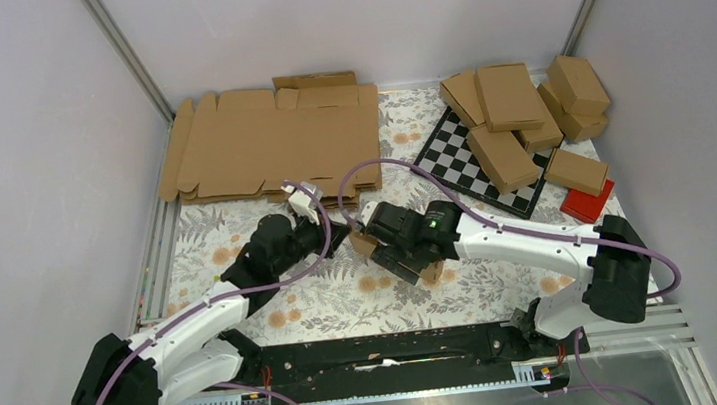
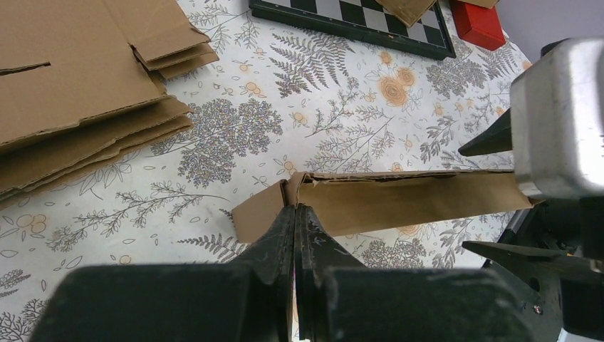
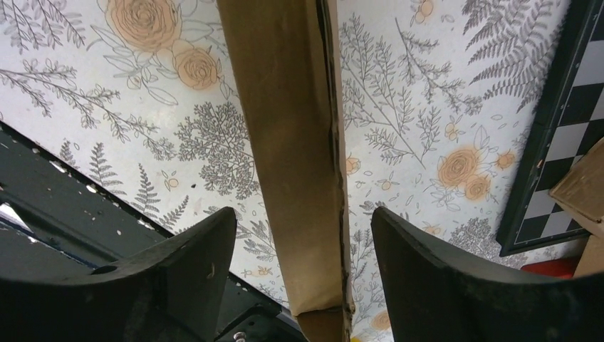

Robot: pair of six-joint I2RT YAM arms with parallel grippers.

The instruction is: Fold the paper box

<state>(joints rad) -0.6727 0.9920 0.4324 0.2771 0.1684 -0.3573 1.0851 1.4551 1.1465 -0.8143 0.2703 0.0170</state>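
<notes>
The paper box (image 1: 371, 242) is a slim brown carton, partly folded into shape, lying between the two arms over the floral cloth. In the left wrist view it (image 2: 399, 203) stretches to the right, with a small end flap bent to the left. My left gripper (image 2: 298, 209) is shut, its tips pinching the crease where that flap meets the body; from above the gripper (image 1: 343, 232) is at the box's left end. My right gripper (image 3: 303, 214) is open and straddles the box (image 3: 288, 142), a gap showing on each side. From above, the right gripper (image 1: 403, 258) covers the box's right part.
A stack of flat cardboard blanks (image 1: 273, 141) lies at the back left. A chequered board (image 1: 450, 153) at the back right carries several folded cartons (image 1: 515, 106), with a red block (image 1: 587, 203) beside it. White walls enclose the table.
</notes>
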